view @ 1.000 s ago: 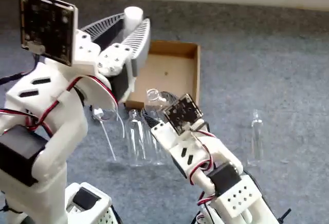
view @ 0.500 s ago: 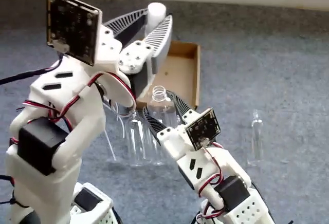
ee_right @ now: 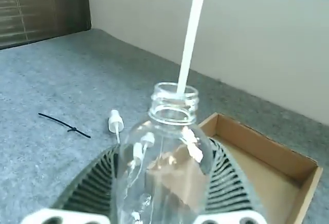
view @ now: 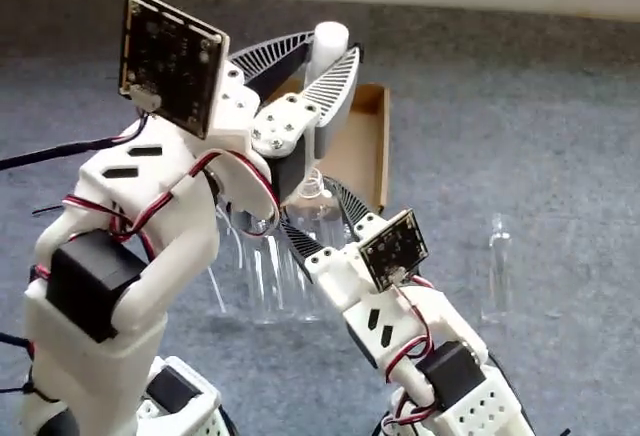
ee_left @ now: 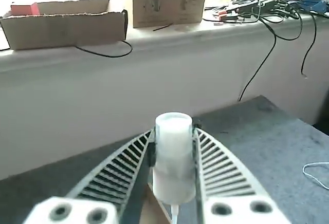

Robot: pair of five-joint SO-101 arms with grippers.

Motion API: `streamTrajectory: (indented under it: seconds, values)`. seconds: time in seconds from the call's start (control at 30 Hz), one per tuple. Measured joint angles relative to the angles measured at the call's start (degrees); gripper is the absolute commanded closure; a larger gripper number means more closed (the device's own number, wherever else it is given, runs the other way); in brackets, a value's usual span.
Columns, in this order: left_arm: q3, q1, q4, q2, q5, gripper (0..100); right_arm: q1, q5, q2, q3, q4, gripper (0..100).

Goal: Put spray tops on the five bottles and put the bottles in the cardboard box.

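We see the white spray top (ee_left: 174, 157) clamped between the fingers of the left pincer (view: 331, 44). Its thin tube (ee_right: 190, 34) hangs down to the open mouth of a clear bottle (ee_right: 164, 178). The right pincer (ee_right: 165, 147) is closed around that upright bottle. Just behind lies the cardboard box (view: 377, 146), open side up. More bottles (view: 262, 281) stand on the tabletop (view: 520, 106) near the gripped one; another (view: 497, 261) stands well apart.
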Motion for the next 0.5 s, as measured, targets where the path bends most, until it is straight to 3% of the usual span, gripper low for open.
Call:
streamTrajectory:
  seconds: [0.37, 0.5]
  values:
    - [9.93, -0.09, 0.09, 0.0, 0.0, 94, 0.0, -0.53, 0.0, 0.0, 0.0, 99.5]
    - [10.73, 0.26, 4.48, 0.0, 0.0, 94, 0.0, -1.58, 0.0, 0.0, 0.0, 99.5]
